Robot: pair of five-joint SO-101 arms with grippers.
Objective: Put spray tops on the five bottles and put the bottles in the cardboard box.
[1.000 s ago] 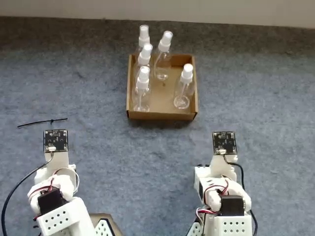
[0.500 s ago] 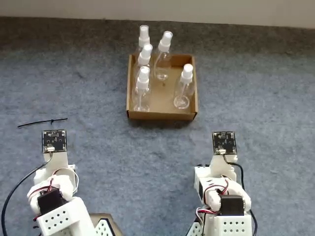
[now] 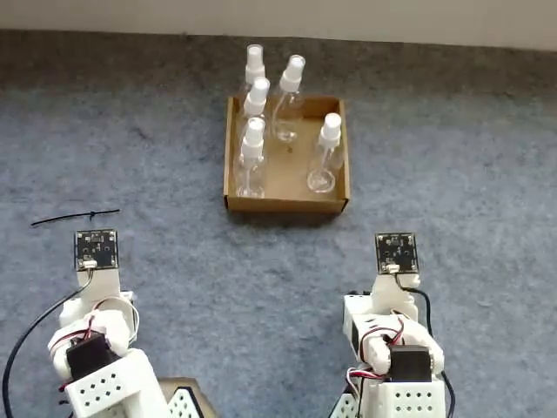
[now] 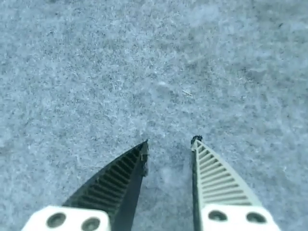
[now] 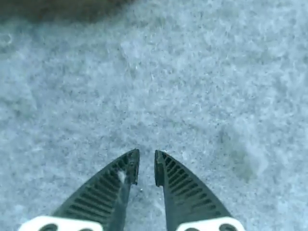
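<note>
Five clear bottles, five white spray tops, one on each, one cardboard box, one thin black strip, and two robot arms

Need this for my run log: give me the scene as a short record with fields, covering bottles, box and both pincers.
bottles: five, clear, upright
spray tops: white, one on every bottle
cardboard box: open-topped, on grey carpet, bottles standing in it
left pincer: open, empty, above bare carpet
right pincer: narrowly open, empty, above bare carpet
black tie: lying on the carpet, on the left arm's side
task state: looks complete
</note>
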